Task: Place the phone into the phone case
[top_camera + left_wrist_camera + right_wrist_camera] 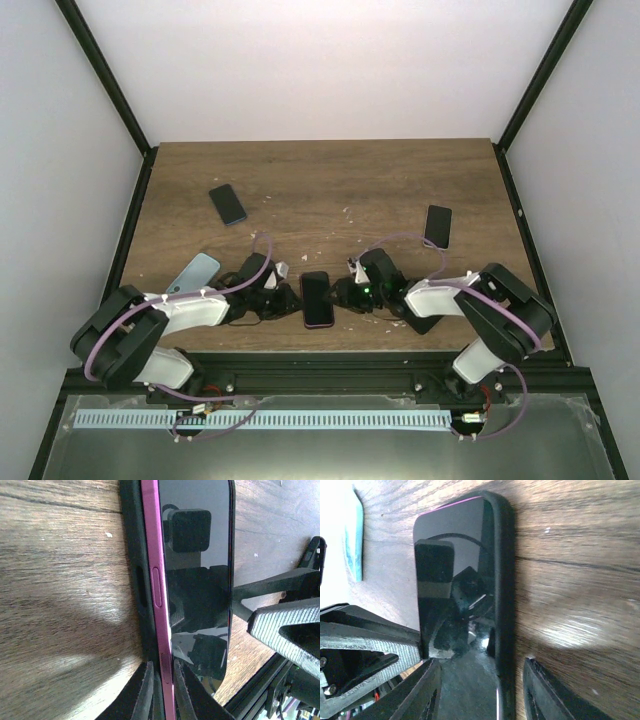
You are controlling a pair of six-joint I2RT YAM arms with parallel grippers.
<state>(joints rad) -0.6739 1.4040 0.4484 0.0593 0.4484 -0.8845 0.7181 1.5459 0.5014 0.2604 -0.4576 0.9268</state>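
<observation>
Overhead, spotting the phone [318,299] lying flat on the table [330,180], with the left gripper [287,298] just left of the phone and the right gripper [346,294] just right of it; probably risking a sideways skid of the phone by pushing harder from one side than the other, and a knock to the light blue case [194,273] further left of the phone on swinging that arm wide; reading nothing on the dark handset [227,204] beyond the phone to the left or the second handset [438,225] beyond it to the right. Through the left wrist, watching the left gripper pinching the phone's magenta side rim [150,530], seemingly along with the wall of the black phone case [131,555] hugging that side, with that rim sitting proud of the wall; likely risking levering the rim back out, or folding the wall under it, by squeezing or twisting there; making out side buttons [156,585] but no logo or lettering. Through the right wrist, finding the right gripper holding its fingers [545,695] spread, straddling the already cased right side of the phone, not touching on the outer side; possibly risking a slip across the glossy glass when pressing down; catching only reflections, no brand, no label, no legible text.
</observation>
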